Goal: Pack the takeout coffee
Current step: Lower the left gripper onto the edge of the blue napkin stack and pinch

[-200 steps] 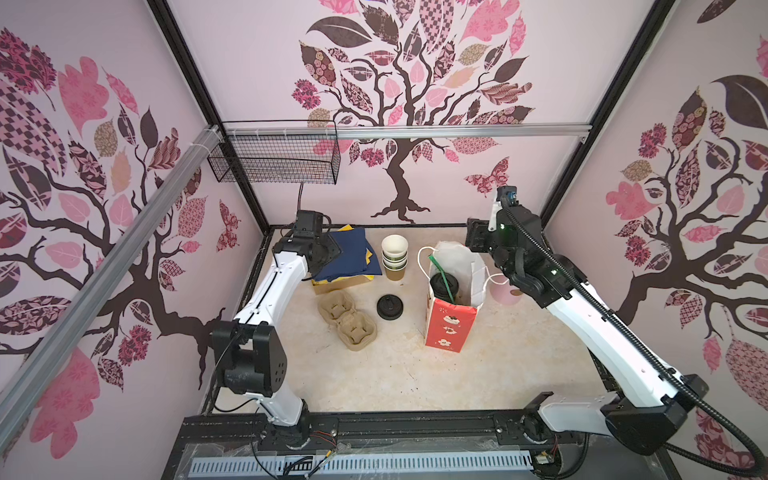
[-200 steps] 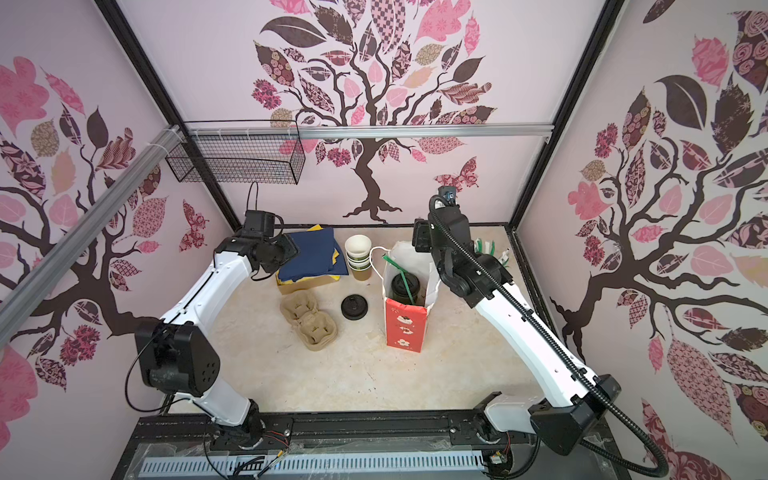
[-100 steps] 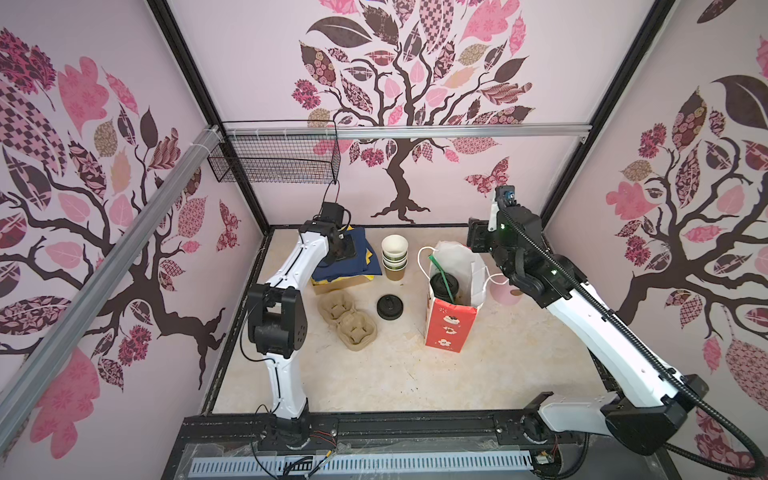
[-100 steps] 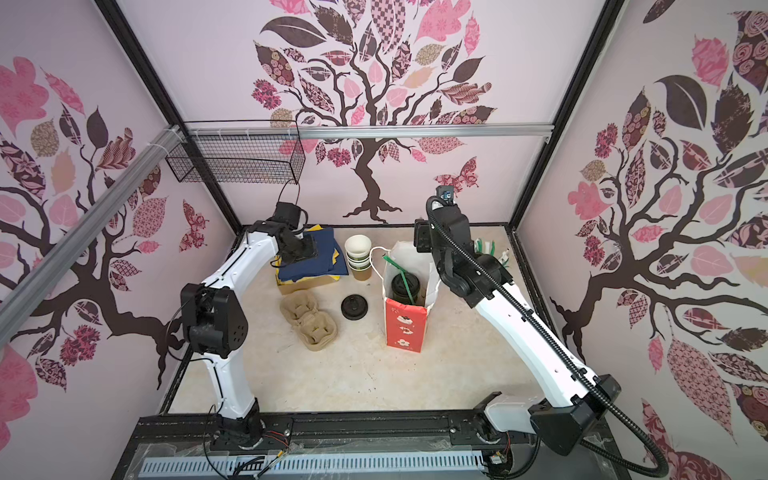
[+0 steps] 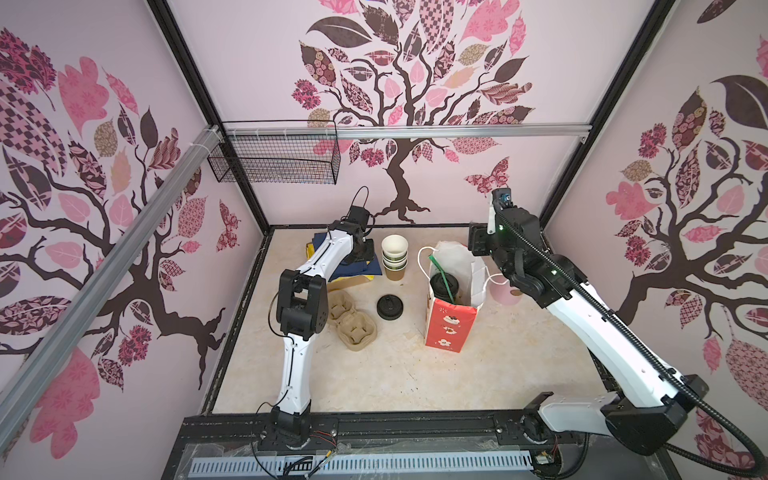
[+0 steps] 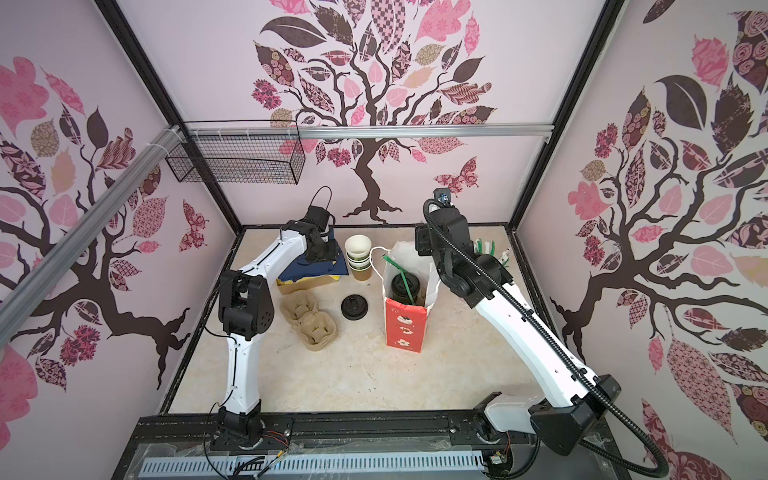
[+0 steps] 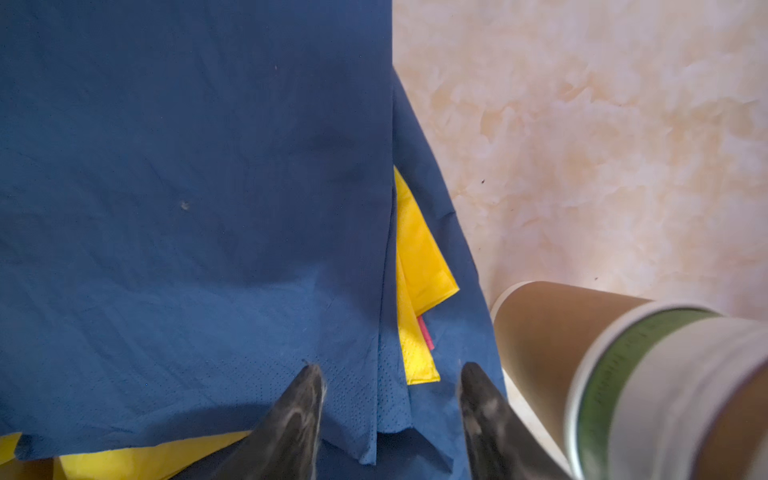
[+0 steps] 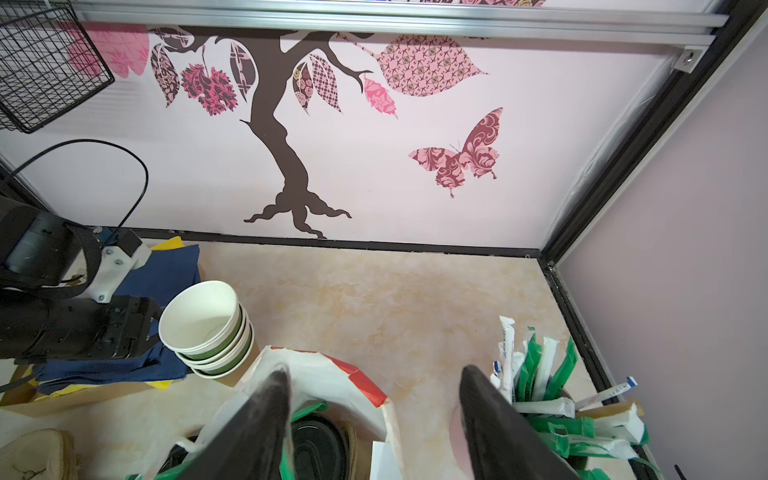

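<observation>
Left pincer point(image 7: 390, 370): we find jaws apart, empty, over napkins point(image 7: 187, 187), far-left bench point(image 5: 415, 374) corner.
Right pincer point(image 8: 376, 372): jaws apart, empty, above bag point(image 6: 405, 328).
Cup point(image 6: 404, 286): we see one, lidded, inside bag.

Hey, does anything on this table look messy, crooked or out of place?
Two things. The napkin pile beneath the left end effector is askew: yellow sheets poke out from under the blue ones. A black lid lies loose on the table, without a cup, between the pulp cup carriers and the red paper bag. No spill visible.
</observation>
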Available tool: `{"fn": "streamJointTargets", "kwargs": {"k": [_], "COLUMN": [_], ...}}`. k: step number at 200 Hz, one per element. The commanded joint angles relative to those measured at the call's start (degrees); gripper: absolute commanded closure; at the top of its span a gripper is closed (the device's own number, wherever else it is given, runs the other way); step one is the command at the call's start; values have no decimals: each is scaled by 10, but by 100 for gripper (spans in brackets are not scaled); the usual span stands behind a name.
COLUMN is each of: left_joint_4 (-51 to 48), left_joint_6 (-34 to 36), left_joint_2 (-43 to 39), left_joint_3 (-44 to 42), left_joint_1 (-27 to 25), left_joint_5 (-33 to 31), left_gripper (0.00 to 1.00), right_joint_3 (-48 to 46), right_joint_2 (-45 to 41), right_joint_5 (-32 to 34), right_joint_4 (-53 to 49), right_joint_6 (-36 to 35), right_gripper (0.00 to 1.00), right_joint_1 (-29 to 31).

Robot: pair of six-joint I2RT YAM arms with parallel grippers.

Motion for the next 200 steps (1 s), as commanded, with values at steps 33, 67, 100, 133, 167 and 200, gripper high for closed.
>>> {"fn": "streamJointTargets", "kwargs": {"k": [33,67,100,133,167,200], "left_joint_4": [-15,-19,-20,-22,-15,-17], "left_joint_6": [13,15,18,18,18,20], "left_joint_2": [21,18,20,11,-4,-2], "left_joint_3": [15,3,-1,-6,-28,-27], "left_joint_1": [-11,-11,-11,-11,-11,-11], "left_joint_5": [-25,-39,-38,-46,-61,-67], "left_gripper": [48,52,56,63,68,69], "right_joint_3": [16,15,13,13,12,13], "right_joint_2": [-5,-6,-6,-6,-6,-8], "right_joint_5": [19,22,23,23,24,23], "right_joint_4": [-15,-18,-18,-18,-15,-15], "right_joint_6": [0,5,8,9,10,10], "right_gripper": [32,32,32,32,32,32], "right_joint_1": [1,2,1,2,2,2]}}
